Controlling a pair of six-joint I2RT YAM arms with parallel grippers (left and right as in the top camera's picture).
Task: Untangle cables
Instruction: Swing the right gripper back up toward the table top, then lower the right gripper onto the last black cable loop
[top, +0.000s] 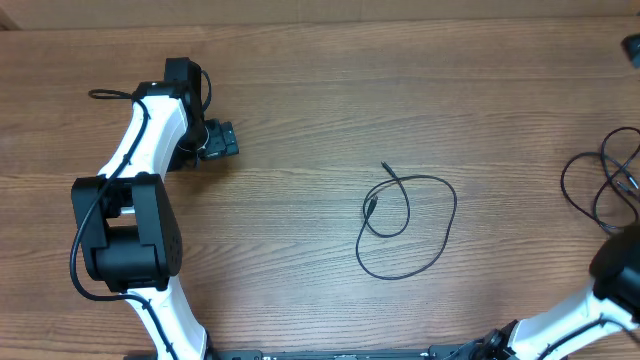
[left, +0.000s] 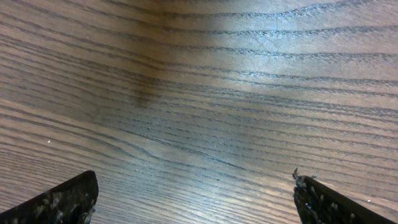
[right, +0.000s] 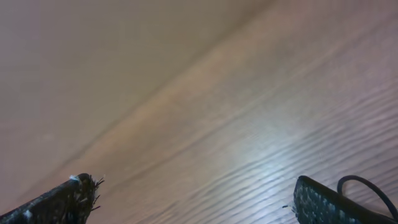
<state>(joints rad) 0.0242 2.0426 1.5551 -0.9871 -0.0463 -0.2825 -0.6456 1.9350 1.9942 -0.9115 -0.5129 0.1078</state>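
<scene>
One thin black cable (top: 455, 203) lies in a loose double loop on the wooden table (top: 300, 90), right of centre, both ends free near its top left. More black cables (top: 600, 190) lie in a loose bundle at the right edge. My left gripper (top: 222, 140) is at the far left, well away from both; the left wrist view shows it (left: 194, 186) open over bare wood. My right gripper (right: 194, 186) is open and empty, with a black cable loop (right: 367, 183) just beyond its right finger. In the overhead view only part of the right arm (top: 620, 270) shows, at the bottom right.
A dark object (top: 632, 45) sits at the top right corner. A thicker black wire (top: 105, 95) fixed to the left arm loops out at the far left. The table's back edge runs along the top of the overhead view.
</scene>
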